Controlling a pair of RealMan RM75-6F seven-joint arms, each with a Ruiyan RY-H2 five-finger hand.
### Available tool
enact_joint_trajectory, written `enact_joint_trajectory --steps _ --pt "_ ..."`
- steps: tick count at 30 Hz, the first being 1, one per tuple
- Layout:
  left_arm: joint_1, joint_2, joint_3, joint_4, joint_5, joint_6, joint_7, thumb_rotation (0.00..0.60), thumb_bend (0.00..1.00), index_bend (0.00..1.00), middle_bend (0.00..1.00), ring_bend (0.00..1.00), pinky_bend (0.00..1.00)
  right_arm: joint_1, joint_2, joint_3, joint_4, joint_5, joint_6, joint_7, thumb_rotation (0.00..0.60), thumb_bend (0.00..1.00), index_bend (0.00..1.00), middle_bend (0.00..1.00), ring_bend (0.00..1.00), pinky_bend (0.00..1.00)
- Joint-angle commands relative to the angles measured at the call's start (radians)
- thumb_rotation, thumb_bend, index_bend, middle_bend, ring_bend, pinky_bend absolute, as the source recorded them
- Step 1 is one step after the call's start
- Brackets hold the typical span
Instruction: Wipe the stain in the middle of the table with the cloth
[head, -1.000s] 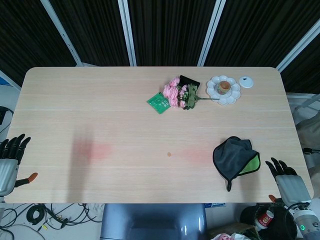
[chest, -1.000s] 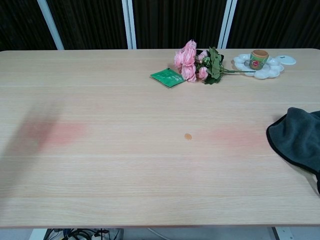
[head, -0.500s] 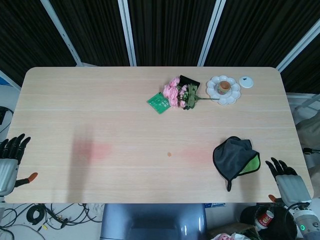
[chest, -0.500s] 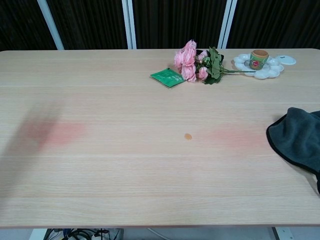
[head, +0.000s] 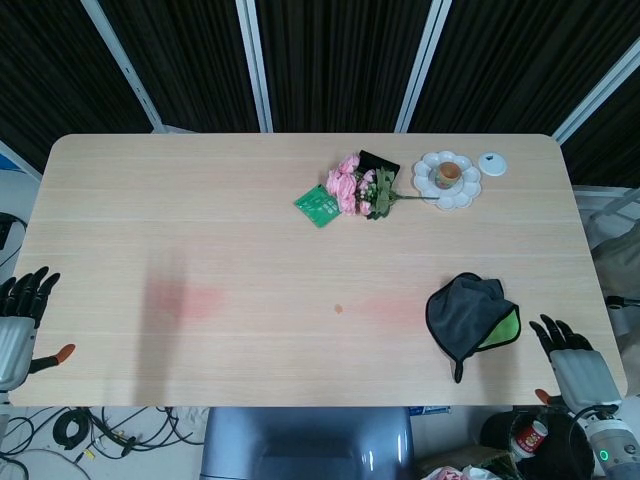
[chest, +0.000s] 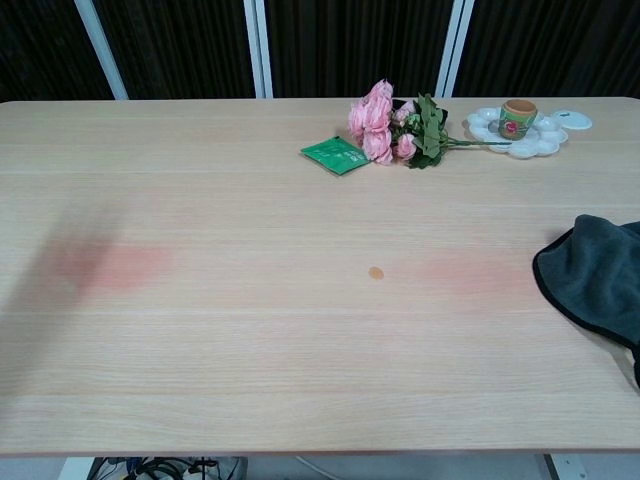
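Two hands at the near corners, both over the counter (head: 120, 200) edge, seen in the head view only. Left hand (head: 18, 320) beside the near left corner: fingers spread, palm empty. Well to the right of that hand, on bare wood: a faint reddish patch (head: 190, 300), also visible in the chest view (chest: 110, 265). Further right, roughly midway between the two hands: the stain (head: 339, 308), a small orange-brown spot, apart from everything else; chest-view position (chest: 376, 272). Far from both hands, toward the far edge: green packet (head: 318, 205), then pink flower bunch (head: 355, 187) just beside it, with a black item (head: 379, 160) at its far side, partly hidden. Right of the flowers: white flower-shaped dish (head: 446, 180) carrying a small cup (head: 450, 173); small white disc (head: 491, 163) just beside the dish. Cloth (head: 468, 315) near the right hand (head: 578, 365), just to its left and slightly forward: dark grey, crumpled, green lining showing at the hand-side edge, lying flat, untouched; cut off by the right frame edge in the chest view (chest: 595, 280). Right hand: fingers spread, holding nothing, apart from the cloth.
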Motion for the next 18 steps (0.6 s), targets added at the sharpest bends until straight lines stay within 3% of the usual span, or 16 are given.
enact_joint_trajectory --steps 1,7,18 --pt "-0.001 0.000 0.000 0.001 0.000 -0.001 0.001 0.600 0.00 0.00 0.00 0.00 0.00 0.001 -0.005 0.002 -0.005 -0.002 0.000 0.014 0.600 0.04 0.00 0.00 0.00 0.17" --pt "-0.004 0.001 -0.003 -0.002 -0.008 -0.010 -0.002 0.600 0.00 0.00 0.00 0.00 0.00 0.013 -0.031 0.009 -0.016 -0.006 -0.015 0.029 0.600 0.04 0.00 0.00 0.00 0.17" --pt "-0.016 0.013 -0.002 -0.012 -0.022 -0.041 -0.009 0.600 0.00 0.00 0.00 0.00 0.00 0.088 -0.211 0.085 0.043 0.049 -0.013 -0.091 0.600 0.00 0.00 0.00 0.00 0.17"
